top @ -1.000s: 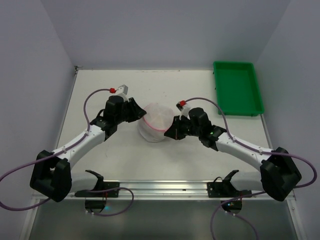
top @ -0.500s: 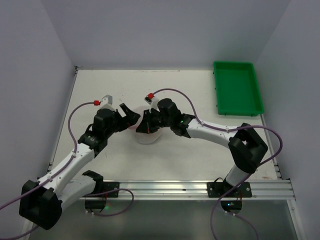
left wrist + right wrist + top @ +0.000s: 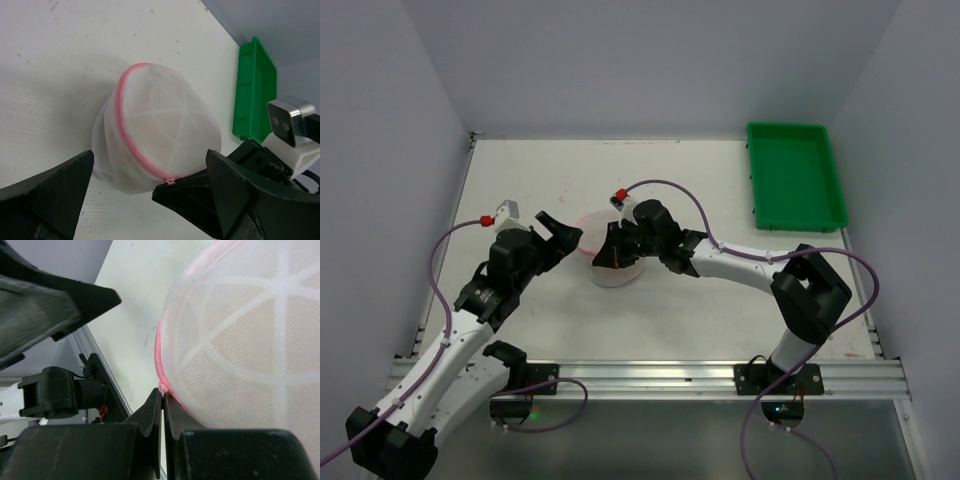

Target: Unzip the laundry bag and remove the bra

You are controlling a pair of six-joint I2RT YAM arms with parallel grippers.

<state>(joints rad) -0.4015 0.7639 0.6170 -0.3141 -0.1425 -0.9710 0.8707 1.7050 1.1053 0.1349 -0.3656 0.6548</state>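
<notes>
The top camera looks down from high behind the near edge, taking in the whole desk (image 3: 520,180). Both wrist cameras sit close, facing the laundry bag (image 3: 160,135) from opposite sides; all three views share it.

The round white see-through mesh laundry bag (image 3: 165,130) has a bright pink zip line round its edge. White bands cross on it like a star. A pale tan-pink colour shows through the net. The plastic tray (image 3: 795,185) is bright green. The table top (image 3: 700,180) is creamy white. The left gripper (image 3: 563,232) and right gripper (image 3: 162,399) are black. The thin cables (image 3: 660,182) are purple.
</notes>
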